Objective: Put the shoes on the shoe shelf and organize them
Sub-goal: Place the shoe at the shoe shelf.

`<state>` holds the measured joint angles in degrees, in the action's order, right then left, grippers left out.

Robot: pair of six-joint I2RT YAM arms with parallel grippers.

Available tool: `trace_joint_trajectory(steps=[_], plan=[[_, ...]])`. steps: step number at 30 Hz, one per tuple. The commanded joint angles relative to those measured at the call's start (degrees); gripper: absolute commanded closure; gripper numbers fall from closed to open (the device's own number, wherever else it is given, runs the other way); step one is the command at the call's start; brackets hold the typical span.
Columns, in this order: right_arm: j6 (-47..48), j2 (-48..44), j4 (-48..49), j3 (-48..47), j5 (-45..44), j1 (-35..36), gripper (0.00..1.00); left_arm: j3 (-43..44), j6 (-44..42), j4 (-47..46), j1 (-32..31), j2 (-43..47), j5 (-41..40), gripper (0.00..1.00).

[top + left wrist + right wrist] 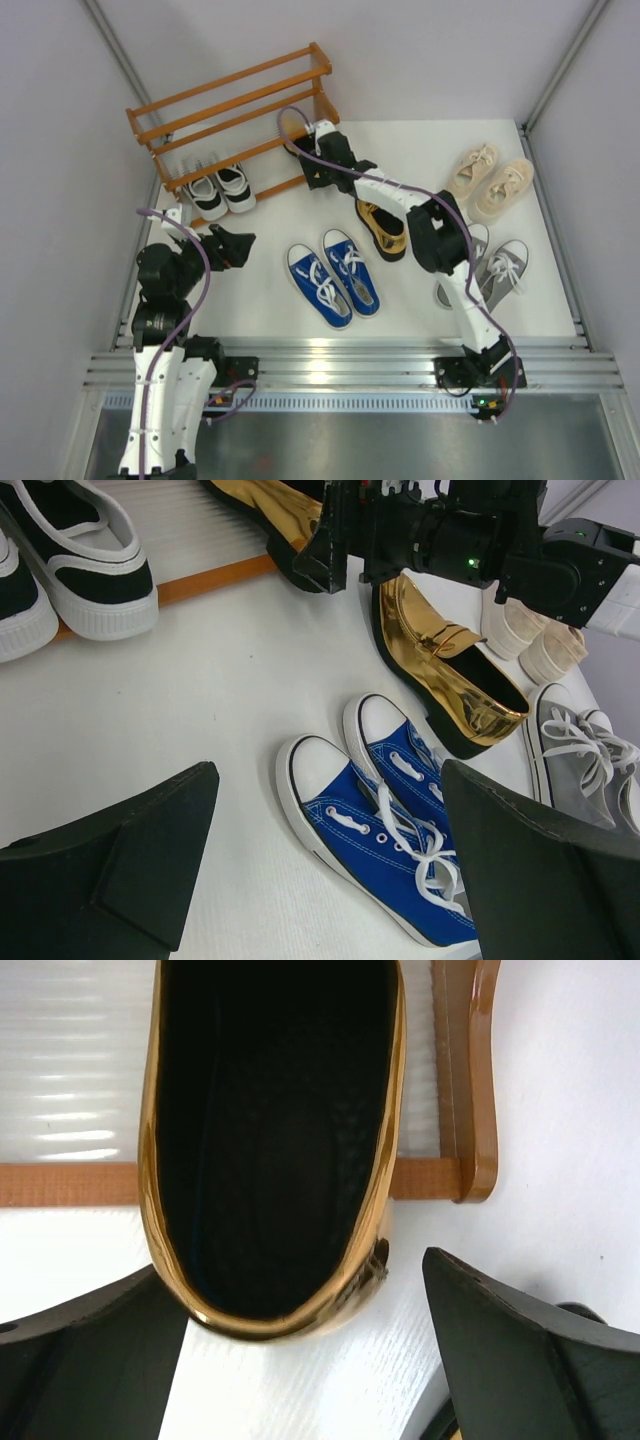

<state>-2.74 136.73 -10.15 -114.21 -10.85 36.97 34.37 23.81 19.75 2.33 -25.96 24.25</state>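
We judge one gold loafer (270, 1110) set on the lowest tier of the shoe shelf (230, 100), at its right end, with our right claw (290, 1270) released around its heel and our left claw (243, 245) spread wide, so next we withdraw and fetch its mate (382, 228) from the surface (260, 300).

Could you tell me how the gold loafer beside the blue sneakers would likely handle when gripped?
The loafer looks glossy, so a grip may slip on it. Its collar holds its shape, suggesting a fairly stiff upper. Sitting on a flat sole, it probably won't roll.
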Motion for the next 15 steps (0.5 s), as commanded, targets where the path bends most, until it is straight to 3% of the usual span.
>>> trace_joint_trajectory(steps=[1, 9, 15], plan=[[1.5, -7.3, 2.5, 2.2, 0.1, -0.2, 0.05, -0.4, -1.0, -3.4, 0.1, 1.1, 0.8, 0.02], [10.9, -23.6, 4.0, 16.6, 7.9, -0.6, 0.01, -0.5, -0.9, -3.8, 0.1, 2.0, 1.2, 0.02], [21.4, -37.0, -3.1, 27.2, 26.2, -2.0, 0.01, -0.6, -0.8, -4.0, 0.1, 3.0, 1.5, 0.02]])
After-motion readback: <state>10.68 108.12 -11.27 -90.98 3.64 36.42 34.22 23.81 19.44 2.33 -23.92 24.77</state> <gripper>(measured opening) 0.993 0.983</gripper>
